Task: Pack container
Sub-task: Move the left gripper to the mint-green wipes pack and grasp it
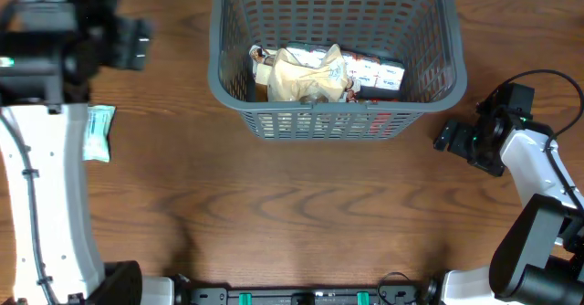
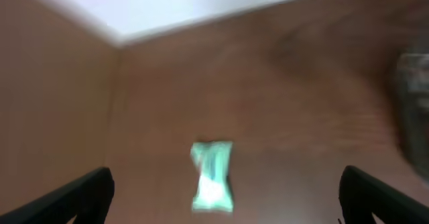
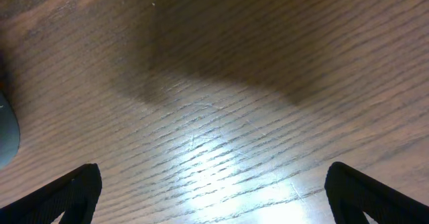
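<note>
Pickup of the green packet looks to me like the step in hand. My left gripper is spread wide and empty, with the packet lying on the table ahead between its fingers. That view is blurred, so I'd go down slowly, centred, and close across the packet's short side. The right gripper is likewise wide open over bare wood, holding nothing. The basket sits at the far middle of the table, mouth up, its long axis running left to right, with snack packs inside.
</note>
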Action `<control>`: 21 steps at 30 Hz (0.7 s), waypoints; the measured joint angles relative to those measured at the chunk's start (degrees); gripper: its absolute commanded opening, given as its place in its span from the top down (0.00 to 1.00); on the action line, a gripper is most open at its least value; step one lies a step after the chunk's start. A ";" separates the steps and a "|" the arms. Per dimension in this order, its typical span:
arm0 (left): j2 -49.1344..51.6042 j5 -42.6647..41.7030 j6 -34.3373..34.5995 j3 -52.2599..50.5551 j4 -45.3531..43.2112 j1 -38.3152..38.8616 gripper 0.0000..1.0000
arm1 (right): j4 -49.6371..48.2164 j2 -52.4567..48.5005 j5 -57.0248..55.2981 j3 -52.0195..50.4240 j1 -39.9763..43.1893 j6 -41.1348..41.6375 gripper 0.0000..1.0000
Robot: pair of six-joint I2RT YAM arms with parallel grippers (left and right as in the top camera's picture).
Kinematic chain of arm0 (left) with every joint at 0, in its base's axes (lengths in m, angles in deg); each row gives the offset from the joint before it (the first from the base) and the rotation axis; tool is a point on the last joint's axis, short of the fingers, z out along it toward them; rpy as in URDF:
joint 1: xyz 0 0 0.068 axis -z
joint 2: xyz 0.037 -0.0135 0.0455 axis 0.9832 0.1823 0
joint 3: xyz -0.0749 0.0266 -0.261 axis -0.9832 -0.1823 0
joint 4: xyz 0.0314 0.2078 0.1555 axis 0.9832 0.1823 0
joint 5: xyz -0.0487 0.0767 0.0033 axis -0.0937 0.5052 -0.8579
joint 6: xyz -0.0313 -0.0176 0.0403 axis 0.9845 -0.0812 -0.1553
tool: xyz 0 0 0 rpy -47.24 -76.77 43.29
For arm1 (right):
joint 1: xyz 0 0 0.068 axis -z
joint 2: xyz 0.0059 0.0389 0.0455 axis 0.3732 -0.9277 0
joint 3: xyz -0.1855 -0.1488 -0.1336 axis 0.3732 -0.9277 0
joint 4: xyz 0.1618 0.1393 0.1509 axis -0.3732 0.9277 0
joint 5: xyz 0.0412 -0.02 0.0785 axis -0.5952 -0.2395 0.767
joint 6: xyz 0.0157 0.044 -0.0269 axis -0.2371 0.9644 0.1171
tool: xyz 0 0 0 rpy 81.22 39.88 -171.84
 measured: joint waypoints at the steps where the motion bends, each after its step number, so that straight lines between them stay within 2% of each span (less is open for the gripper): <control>1: 0.15 0.37 1.25 -0.33 0.31 -1.97 0.01 | -0.04 -0.02 0.00 0.00 0.00 0.00 0.01; 4: 0.22 0.68 3.93 -2.78 1.64 -4.98 0.01 | -0.22 0.00 0.00 0.00 -0.02 0.00 0.01; 9: 0.17 0.76 6.91 -11.72 2.91 -5.31 0.01 | -0.28 -0.02 0.00 0.00 0.00 0.00 0.01; 14: 0.07 0.79 7.78 -26.34 -5.31 -7.82 0.01 | -0.61 0.00 0.00 0.00 0.00 -0.02 0.01; 21: 0.04 -4.07 3.82 -42.73 -19.61 -17.09 0.02 | -0.87 0.00 0.00 0.00 -0.02 -0.48 0.01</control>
